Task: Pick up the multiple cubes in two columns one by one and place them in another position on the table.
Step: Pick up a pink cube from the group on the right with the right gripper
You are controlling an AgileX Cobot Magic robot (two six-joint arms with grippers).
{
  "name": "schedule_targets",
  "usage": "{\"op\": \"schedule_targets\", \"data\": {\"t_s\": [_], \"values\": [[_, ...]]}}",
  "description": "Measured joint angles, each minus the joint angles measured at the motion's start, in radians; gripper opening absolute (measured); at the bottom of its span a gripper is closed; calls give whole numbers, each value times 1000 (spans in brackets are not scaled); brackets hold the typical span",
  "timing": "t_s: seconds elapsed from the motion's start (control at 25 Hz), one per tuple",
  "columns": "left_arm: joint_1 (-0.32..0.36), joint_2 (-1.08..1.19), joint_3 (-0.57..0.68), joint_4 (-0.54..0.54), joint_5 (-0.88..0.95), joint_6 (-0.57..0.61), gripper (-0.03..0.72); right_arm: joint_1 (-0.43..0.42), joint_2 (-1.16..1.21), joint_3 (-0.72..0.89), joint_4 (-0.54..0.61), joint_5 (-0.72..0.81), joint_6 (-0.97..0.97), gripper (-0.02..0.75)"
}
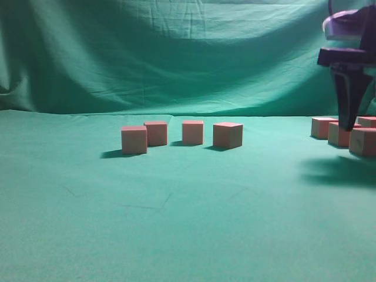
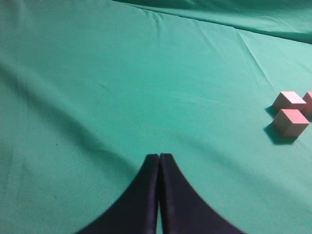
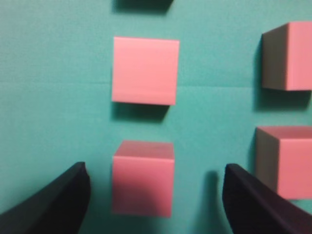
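Several pinkish-red cubes stand on the green table (image 1: 176,223). One group stands mid-table, from the left cube (image 1: 134,140) to the right cube (image 1: 228,135). Another group sits at the far right (image 1: 363,141). My right gripper (image 1: 350,124) hangs over that group, open. In the right wrist view a cube (image 3: 143,178) lies between its spread fingers (image 3: 156,195), untouched, with another cube (image 3: 145,70) beyond it and two more at the right (image 3: 287,161). My left gripper (image 2: 159,158) is shut and empty above bare cloth; three cubes (image 2: 291,122) show at the right edge.
A draped green backdrop (image 1: 176,53) rises behind the table. Bare cloth fills the front and left of the table.
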Motion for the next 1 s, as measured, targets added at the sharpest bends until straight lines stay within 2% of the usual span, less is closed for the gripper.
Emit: {"op": "schedule_targets", "data": {"t_s": [0.16,0.28,0.4,0.44,0.56,0.72,1.0], "values": [[0,0,0,0,0,0,0,0,33,0,0,-26,0,549],[0,0,0,0,0,0,0,0,42,0,2,-30,0,425],[0,0,0,0,0,0,0,0,43,0,4,-32,0,266],[0,0,0,0,0,0,0,0,43,0,4,-32,0,252],[0,0,0,0,0,0,0,0,43,-7,15,-10,0,265],[0,0,0,0,0,0,0,34,40,-96,32,129,-43,265],[0,0,0,0,0,0,0,247,-9,-276,52,285,-92,265]]}}
